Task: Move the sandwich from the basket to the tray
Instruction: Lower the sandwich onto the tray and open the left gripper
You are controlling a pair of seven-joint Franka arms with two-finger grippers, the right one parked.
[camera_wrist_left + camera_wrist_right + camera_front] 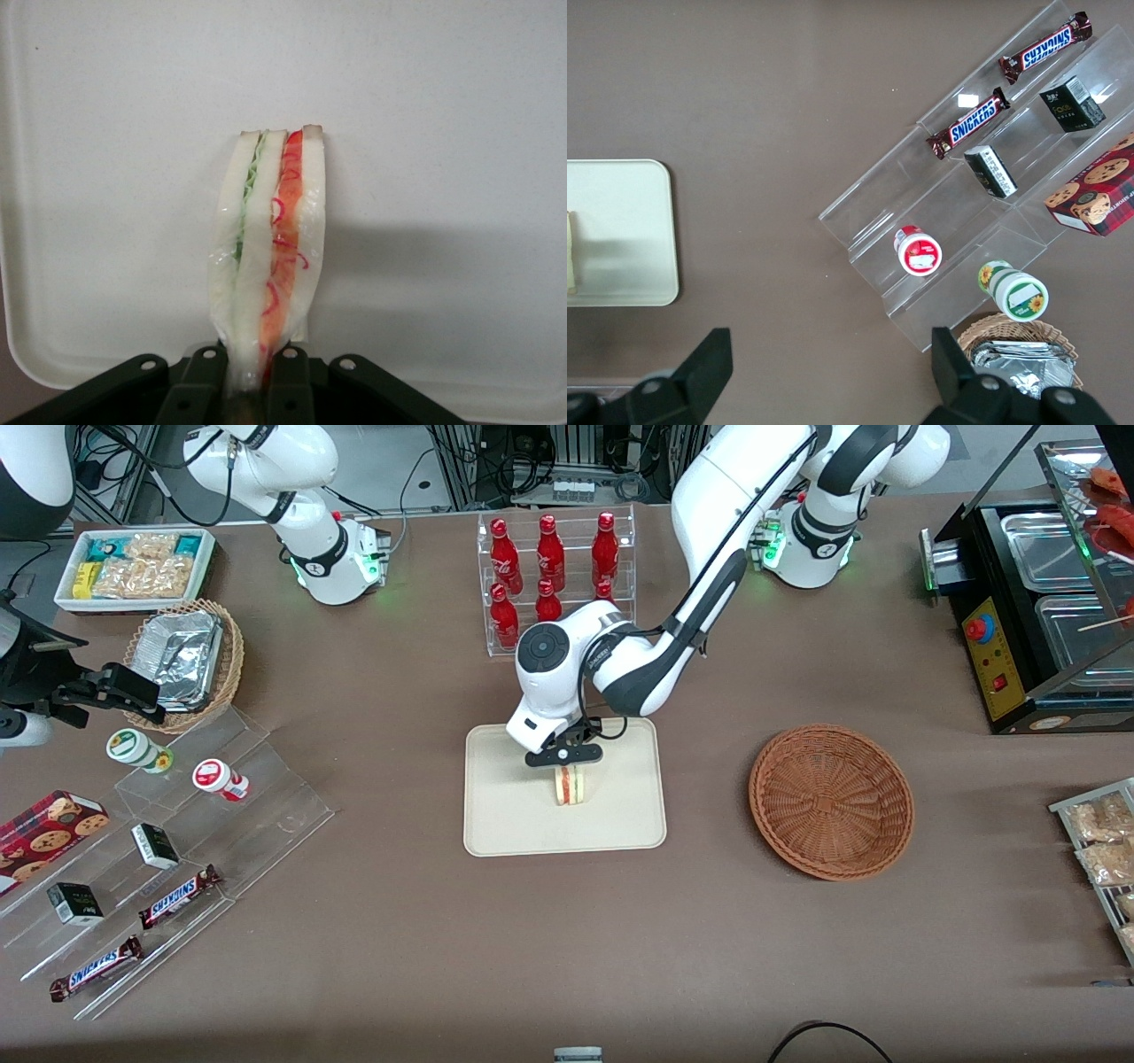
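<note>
The sandwich (571, 785) (267, 239), a wedge of white bread with green and red-orange layers, stands on edge on the cream tray (514, 824) (443, 133), near the tray's middle. My left gripper (567, 763) (247, 376) is directly above it, fingers shut on the sandwich's top end. A sliver of the sandwich (571, 252) and the tray's corner (629, 239) also show in the right wrist view. The reddish-brown wicker basket (831, 801) sits empty on the table, beside the tray toward the working arm's end.
A clear rack of red bottles (554, 571) stands farther from the front camera than the tray. Toward the parked arm's end are a stepped acrylic display (177, 841) with snacks and a tan basket of foil containers (186, 660). A black food warmer (1036, 611) occupies the working arm's end.
</note>
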